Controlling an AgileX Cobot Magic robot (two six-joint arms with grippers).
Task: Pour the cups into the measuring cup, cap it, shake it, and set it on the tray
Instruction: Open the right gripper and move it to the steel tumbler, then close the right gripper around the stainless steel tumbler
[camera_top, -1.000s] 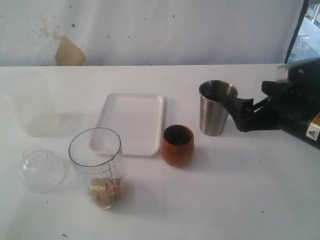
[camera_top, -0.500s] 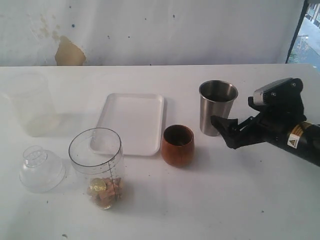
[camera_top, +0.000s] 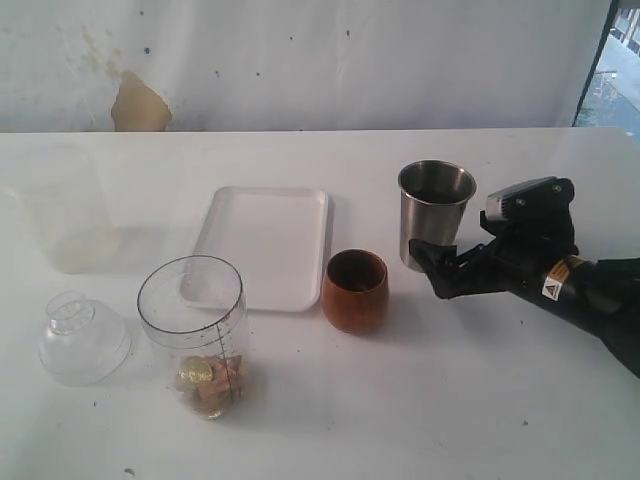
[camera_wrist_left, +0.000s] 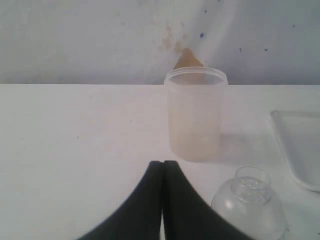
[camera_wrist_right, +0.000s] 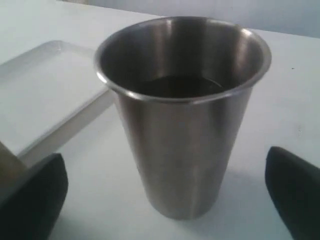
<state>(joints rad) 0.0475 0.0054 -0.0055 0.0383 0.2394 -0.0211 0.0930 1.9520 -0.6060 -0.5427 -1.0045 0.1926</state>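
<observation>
Upright steel tumbler (camera_wrist_right: 182, 115) stands just ahead of the right fingers (camera_wrist_right: 35, 195), spread wide, centred on their gap; left fingers (camera_wrist_left: 150, 210) pressed together, empty.

No word, brand or number can be read anywhere in the scene. The tall clear plastic measuring cylinder (camera_top: 192, 320) carries a black graduation scale down its side, but its marks are too small to make out as figures. The black right robot arm (camera_top: 590, 295) bears a small white sticker (camera_top: 551, 290) with a dark triangular sign; any print on it is illegible.
</observation>
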